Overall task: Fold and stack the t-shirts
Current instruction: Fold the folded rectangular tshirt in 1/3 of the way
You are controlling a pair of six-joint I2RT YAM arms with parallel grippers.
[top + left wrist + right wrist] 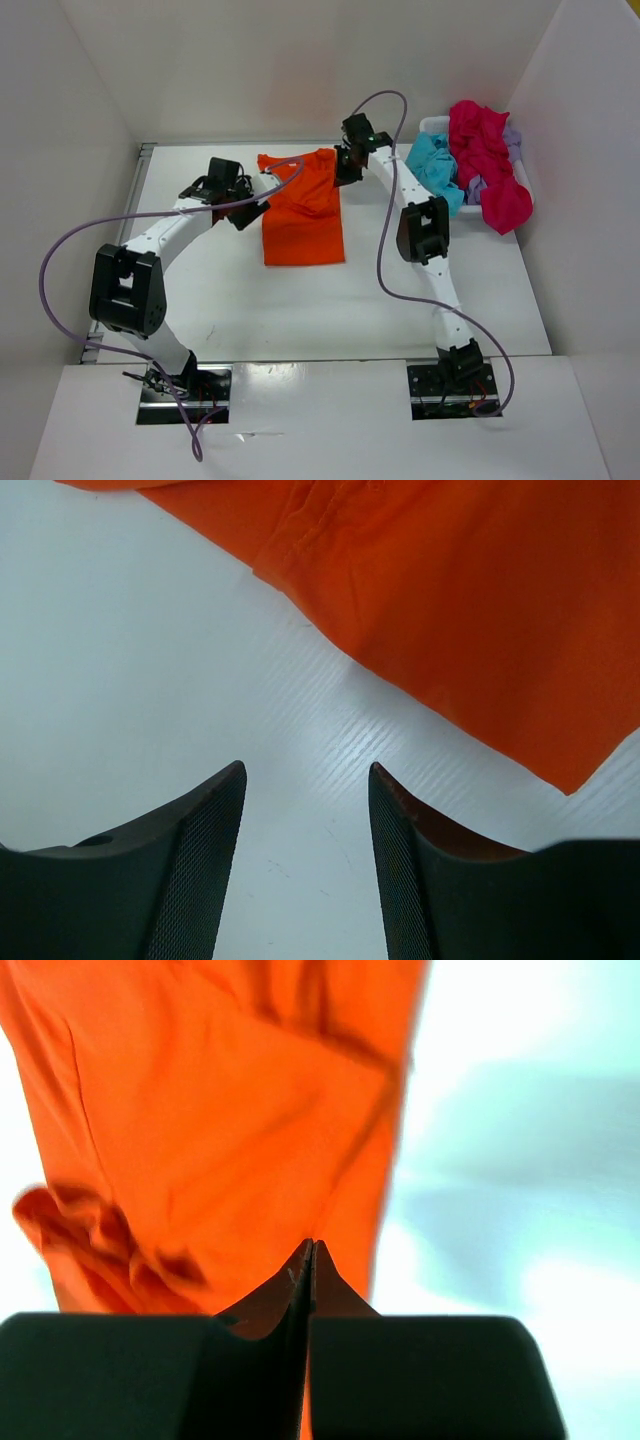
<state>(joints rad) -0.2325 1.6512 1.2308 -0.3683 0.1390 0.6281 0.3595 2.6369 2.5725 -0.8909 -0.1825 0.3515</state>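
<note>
- On the table [230, 300], in the middle of its far half, the orange shirt [303, 215] lies mostly flat. Its long side runs toward the arm bases, and a flat bit sticks out at the far left corner.
- My right gripper [347, 165] sits at the shirt's far right corner with its jaws pressed together. In the wrist view orange cloth runs right up to the closed tips, so I judge it is pinching that corner.
- My left gripper [247, 212] has its jaws partly apart and holds nothing. It hovers well above bare table just beside the shirt's left edge; the hem lies ahead of the tips, not between them.
- I read the step in hand as getting a second hold on the left side for a fold.
- To do it well, I want to ease the left gripper forward and low, so one finger slips under the hem.
- I close only once cloth fills the gap, then lift level with the right side so the crease comes out straight.
- Too much pull from either side would drag the shirt or skew it.
- Turquoise [435, 165], magenta [485, 165] and lavender [513, 140] shirts are heaped in the basket [432, 124] at far right, well apart from the left gripper.
</note>
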